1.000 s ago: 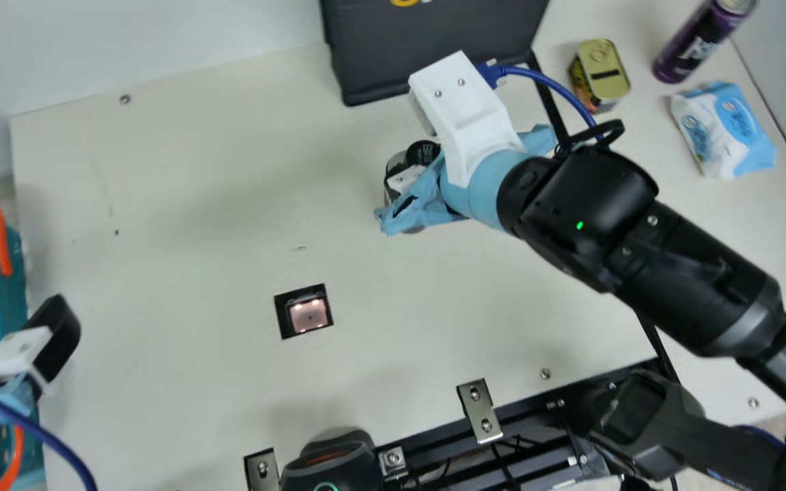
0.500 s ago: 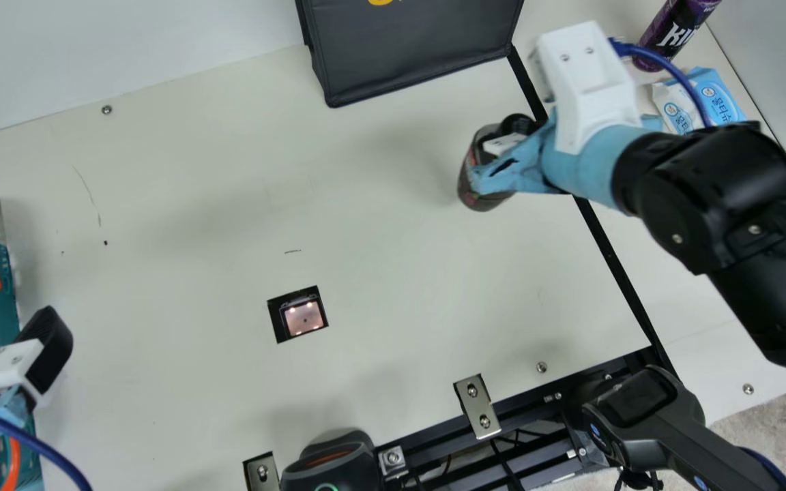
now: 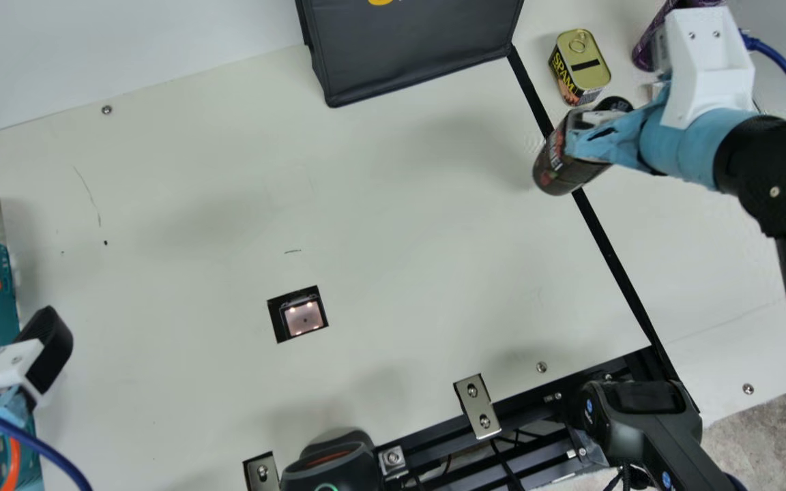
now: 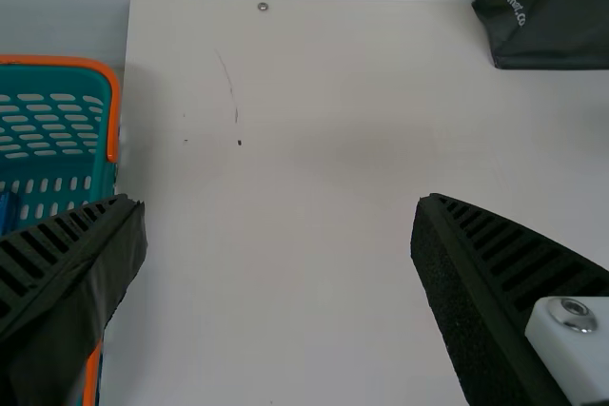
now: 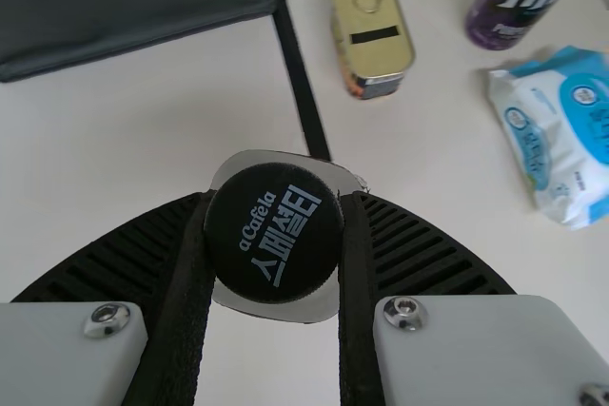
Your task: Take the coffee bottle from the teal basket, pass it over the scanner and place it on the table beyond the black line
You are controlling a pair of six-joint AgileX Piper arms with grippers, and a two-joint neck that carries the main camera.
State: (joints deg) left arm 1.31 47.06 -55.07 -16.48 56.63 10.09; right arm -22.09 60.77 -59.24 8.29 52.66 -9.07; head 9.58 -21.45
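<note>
- Far left: the teal plastic basket point(image 3: 5, 307) with orange handles stands beside the table. At its near side, the left gripper point(image 4: 278, 204) has its black ribbed fingers wide apart, with nothing between them.
- Centre left: the square scanner window point(image 3: 304, 319) is set in the cream table point(image 3: 400, 273).
- Right: the dark, black-capped coffee bottle point(image 3: 563, 160) appears over the black line point(image 3: 606, 252), clasped by the right gripper point(image 5: 278, 225). Its long axis is tilted; the cap points up and rightward, the base down and leftward.
- Step in hand, as judged: carriage beyond the line. The next move calls for further rightward travel, uprighting, lowering and release, clear of the yellow-lidded tin point(image 3: 580, 65).
</note>
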